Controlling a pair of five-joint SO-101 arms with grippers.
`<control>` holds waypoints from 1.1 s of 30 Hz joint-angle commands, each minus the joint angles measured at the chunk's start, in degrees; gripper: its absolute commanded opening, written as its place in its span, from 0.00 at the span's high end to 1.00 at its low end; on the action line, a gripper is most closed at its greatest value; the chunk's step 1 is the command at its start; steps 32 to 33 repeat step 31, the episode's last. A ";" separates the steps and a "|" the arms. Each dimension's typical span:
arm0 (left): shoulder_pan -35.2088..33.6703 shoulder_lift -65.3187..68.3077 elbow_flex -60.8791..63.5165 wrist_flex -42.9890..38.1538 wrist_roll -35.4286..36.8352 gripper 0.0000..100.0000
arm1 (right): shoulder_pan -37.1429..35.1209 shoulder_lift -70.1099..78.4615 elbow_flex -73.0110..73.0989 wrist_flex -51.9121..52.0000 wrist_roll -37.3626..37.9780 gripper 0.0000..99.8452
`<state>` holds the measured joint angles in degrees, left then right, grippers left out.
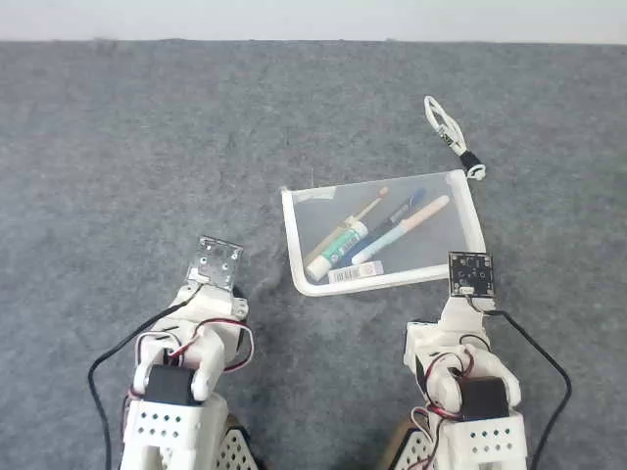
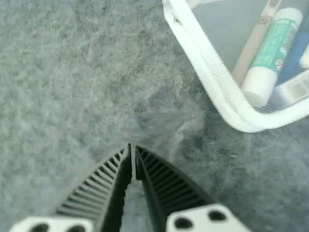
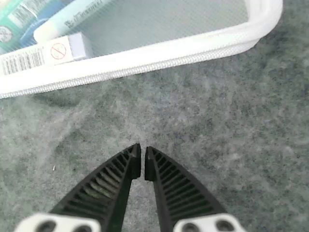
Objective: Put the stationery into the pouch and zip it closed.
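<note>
A clear mesh pouch (image 1: 460, 211) with white edging lies flat on the grey felt, right of centre. Inside it lie a glue stick (image 1: 335, 247), several pens (image 1: 411, 221) and a small eraser (image 1: 356, 273). Its white strap with a clip (image 1: 449, 131) trails off the far right corner. In the left wrist view my left gripper (image 2: 133, 150) is shut and holds nothing, a short way from the pouch's near left corner (image 2: 241, 121). My right gripper (image 3: 143, 151) is shut too, on bare felt just in front of the pouch's near edge (image 3: 145, 60).
Grey felt (image 1: 147, 147) covers the whole table. Both arm bases (image 1: 186, 392) stand at the near edge, their cables looping beside them. A pale wall runs along the far side.
</note>
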<state>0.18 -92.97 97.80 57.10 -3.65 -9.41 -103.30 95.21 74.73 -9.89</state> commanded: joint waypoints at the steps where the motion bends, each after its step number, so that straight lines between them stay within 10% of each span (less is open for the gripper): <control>1: -4.40 -0.79 -0.92 0.26 0.70 0.99 | 0.31 -0.66 1.23 0.31 -0.62 0.99; 33: -8.62 -0.79 -0.92 0.18 0.53 0.99 | 0.31 -0.66 1.23 0.31 -0.62 0.99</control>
